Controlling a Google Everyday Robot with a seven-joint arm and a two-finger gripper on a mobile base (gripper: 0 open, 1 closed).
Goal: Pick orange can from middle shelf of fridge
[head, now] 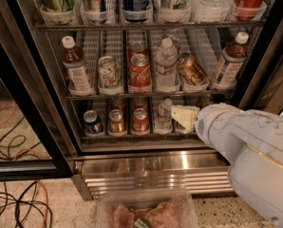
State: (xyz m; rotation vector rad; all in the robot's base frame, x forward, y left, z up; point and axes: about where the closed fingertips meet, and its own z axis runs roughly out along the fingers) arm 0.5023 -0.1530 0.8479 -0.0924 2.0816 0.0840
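The fridge (146, 167) stands open in front of me. The orange can (191, 70) lies tilted in its lane on the middle shelf (132, 95), second lane from the right, between a clear water bottle (165, 63) and a brown bottle (228, 61). A red Coca-Cola can (139, 71) and a white-and-green can (109, 72) stand further left. My gripper (182, 117) is at the front of the shelf below, under and slightly left of the orange can, not touching it. My white arm (246, 146) comes in from the lower right.
The lower shelf holds several cans (117, 121) and a small bottle (164, 114) beside the gripper. The top shelf (146, 25) holds bottles and cans. The black door frame (23, 113) is at left. Cables (18, 203) lie on the floor. A clear tray (146, 212) is at the bottom.
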